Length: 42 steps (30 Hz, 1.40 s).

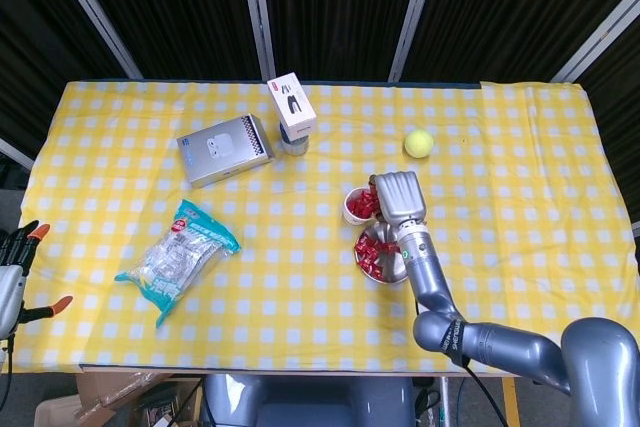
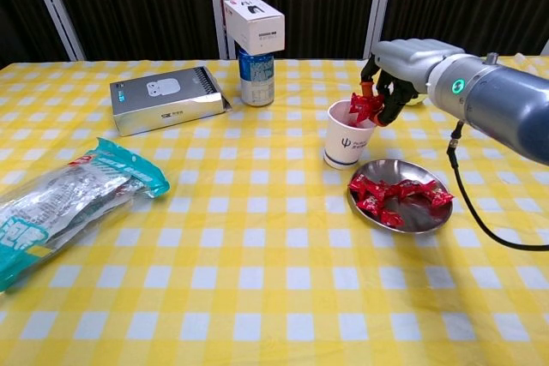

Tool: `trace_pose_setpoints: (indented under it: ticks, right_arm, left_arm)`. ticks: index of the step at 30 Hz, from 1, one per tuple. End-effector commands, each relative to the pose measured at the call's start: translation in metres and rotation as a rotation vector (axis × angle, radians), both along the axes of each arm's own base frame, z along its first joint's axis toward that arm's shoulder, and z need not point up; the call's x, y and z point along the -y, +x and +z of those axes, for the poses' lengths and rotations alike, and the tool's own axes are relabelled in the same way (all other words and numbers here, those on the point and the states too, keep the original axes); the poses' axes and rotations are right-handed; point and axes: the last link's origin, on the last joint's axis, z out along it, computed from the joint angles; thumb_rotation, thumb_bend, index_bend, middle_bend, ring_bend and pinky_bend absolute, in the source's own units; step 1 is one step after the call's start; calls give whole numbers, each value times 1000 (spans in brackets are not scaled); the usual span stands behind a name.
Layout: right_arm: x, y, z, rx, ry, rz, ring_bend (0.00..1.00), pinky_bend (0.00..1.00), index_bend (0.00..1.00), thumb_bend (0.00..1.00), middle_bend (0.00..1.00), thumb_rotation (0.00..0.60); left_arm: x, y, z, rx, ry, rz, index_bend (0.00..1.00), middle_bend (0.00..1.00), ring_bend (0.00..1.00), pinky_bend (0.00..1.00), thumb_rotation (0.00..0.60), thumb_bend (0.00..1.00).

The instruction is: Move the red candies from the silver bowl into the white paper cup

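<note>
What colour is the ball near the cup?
The ball is yellow-green, clearest in the head view.

Paper cup [image 2: 346, 139] just behind bowl [image 2: 401, 207]

A staged test setup is suggested: dark curtains [image 1: 330, 7] hung across the top, checked tablecloth [image 1: 520, 147] spread below.
</note>
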Motion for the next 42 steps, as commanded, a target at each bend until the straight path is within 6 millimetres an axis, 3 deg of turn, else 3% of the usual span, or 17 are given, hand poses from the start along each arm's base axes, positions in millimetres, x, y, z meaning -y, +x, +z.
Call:
trace_pose_setpoints:
  ticks: [1, 4, 15, 25, 32, 42]
  right_arm:
    - [1, -1, -4, -1, -5, 1, 858, 897, 554, 406, 728, 600]
    - [1, -1, -6, -2, -15, 6, 858, 897, 551, 362, 728, 600]
    - [-1, 6, -2, 2, -48, 35, 858, 897, 511, 346, 728, 600]
    - [-11, 12, 17, 25, -83, 68, 858, 897, 462, 345, 728, 600]
    - [-41, -1, 44, 69, -69, 83, 858, 888, 428, 345, 728, 600]
    - [-91, -32, 44, 25, 57, 31, 858, 885, 368, 300, 728, 600]
  left_arm:
    - [0, 0, 0, 0, 1, 0, 0, 0, 0, 0, 600, 51]
    - [0, 0, 1, 2, 2, 1, 0, 0, 0, 0, 600, 50]
    - [1, 0, 1, 5, 3, -2, 0, 0, 0, 0, 600, 50]
    - [1, 0, 2, 1, 9, -2, 0, 0, 0, 0, 600, 50]
    - [1, 0, 1, -4, 12, -9, 0, 0, 0, 0, 600, 50]
    - [2, 3, 0, -9, 21, -23, 0, 0, 0, 0, 600, 50]
